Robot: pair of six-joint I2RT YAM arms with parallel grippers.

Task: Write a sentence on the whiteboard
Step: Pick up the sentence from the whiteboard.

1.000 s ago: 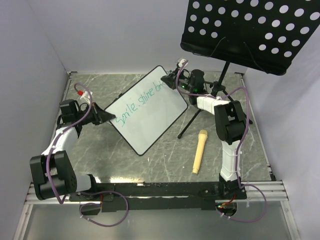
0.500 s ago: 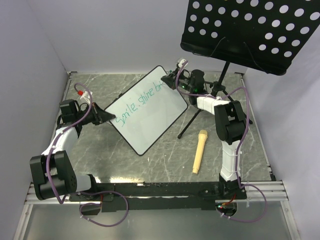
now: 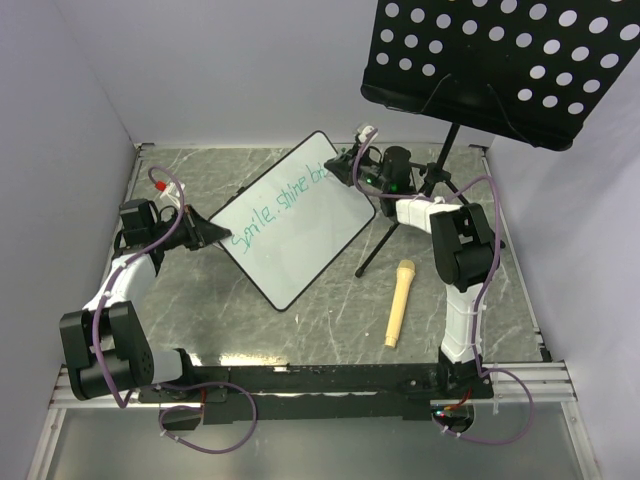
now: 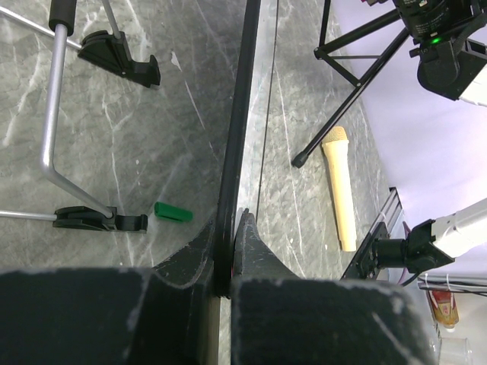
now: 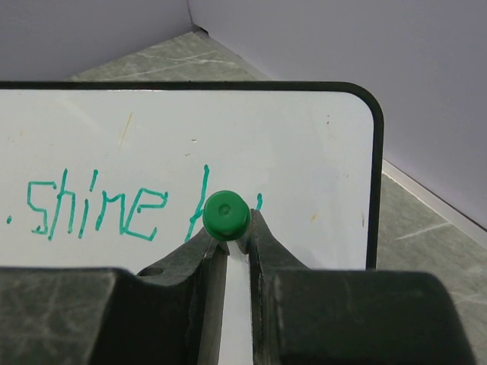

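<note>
The whiteboard (image 3: pixel 300 240) stands tilted on the marble table, with its black frame edge (image 4: pixel 236 129) running up the left wrist view. My left gripper (image 3: pixel 222 237) is shut on that edge at the board's near-left corner, and the frame sits between its jaws (image 4: pixel 227 236). The sentence (image 3: pixel 285 205) in teal reads "Smile, shine" plus a few letters. My right gripper (image 3: pixel 345 165) is shut on a green marker (image 5: pixel 226 215), whose tip is hidden against the board (image 5: pixel 304 144) just right of "shine" (image 5: pixel 99 207).
A black perforated music stand (image 3: pixel 500 60) overhangs the back right, and its tripod legs (image 3: pixel 385 240) spread beside the board. A cream microphone (image 3: pixel 398 300) lies on the table at the right. A green marker cap (image 4: pixel 173 213) lies behind the board near its metal support legs (image 4: pixel 53 114).
My right gripper and its marker have shifted a little down the board, away from its top edge. The left gripper and the board have not moved.
</note>
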